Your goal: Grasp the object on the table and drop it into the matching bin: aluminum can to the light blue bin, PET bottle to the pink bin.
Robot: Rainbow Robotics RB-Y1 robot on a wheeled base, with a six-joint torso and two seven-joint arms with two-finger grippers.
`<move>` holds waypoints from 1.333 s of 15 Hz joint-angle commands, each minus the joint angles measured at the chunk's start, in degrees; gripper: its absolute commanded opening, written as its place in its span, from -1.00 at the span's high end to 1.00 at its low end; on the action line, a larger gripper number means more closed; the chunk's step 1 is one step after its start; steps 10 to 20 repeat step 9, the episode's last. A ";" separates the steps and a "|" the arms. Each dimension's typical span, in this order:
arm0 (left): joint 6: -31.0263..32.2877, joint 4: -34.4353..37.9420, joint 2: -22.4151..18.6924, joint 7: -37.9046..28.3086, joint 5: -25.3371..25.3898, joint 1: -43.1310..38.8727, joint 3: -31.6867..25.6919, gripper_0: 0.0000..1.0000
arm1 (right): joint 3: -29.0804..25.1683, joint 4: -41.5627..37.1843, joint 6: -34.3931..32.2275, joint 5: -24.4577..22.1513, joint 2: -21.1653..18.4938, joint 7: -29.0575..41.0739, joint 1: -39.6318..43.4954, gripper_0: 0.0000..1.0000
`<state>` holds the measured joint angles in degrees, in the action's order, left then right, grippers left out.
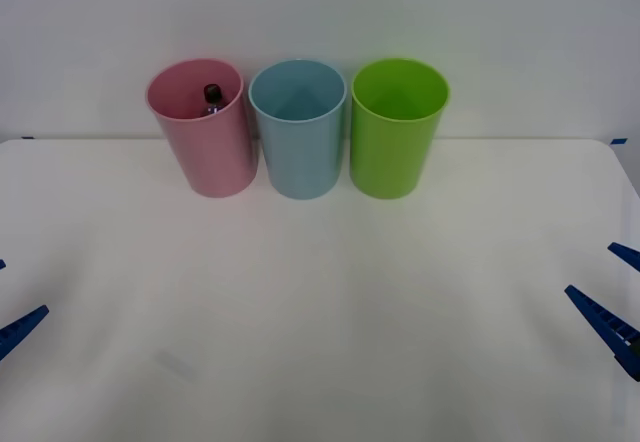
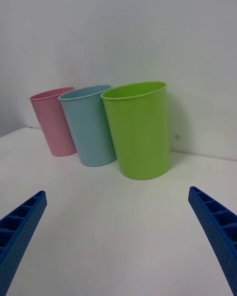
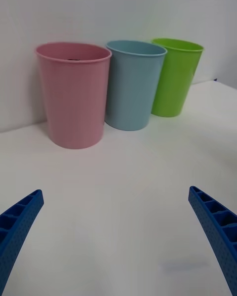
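Your left gripper (image 3: pixel 116 241) and right gripper (image 2: pixel 118 237) hover at the near edges of the wide white table (image 1: pixel 320 342), blue ribbed fingers spread wide, holding nothing. At the far edge, you've got the small black-capped clear PET bottle (image 1: pixel 212 99) inside the tall pink plastic bin (image 1: pixel 203 132), light blue bin (image 1: pixel 297 132) beside it, then the lime green bin (image 1: pixel 397 130).

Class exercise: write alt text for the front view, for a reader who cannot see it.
A small PET bottle sits inside the pink bin, beside the light blue bin and a lime green bin on the white table. Open blue grippers wait at left and right.
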<state>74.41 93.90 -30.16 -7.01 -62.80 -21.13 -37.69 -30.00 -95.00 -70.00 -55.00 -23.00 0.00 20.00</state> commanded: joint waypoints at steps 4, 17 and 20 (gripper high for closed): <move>-0.49 -0.12 -0.96 0.86 -0.13 -3.83 0.86 -1.00 | 0.00 0.00 0.00 0.00 0.00 0.00 0.00 -1.00; -1.02 -0.21 -0.96 0.86 -0.13 -4.27 1.48 -1.00 | 0.00 0.00 0.00 0.00 0.00 0.00 0.00 -1.00; -1.02 -0.21 -0.96 0.86 -0.13 -4.27 1.48 -1.00 | 0.00 0.00 0.00 0.00 0.00 0.00 0.00 -1.00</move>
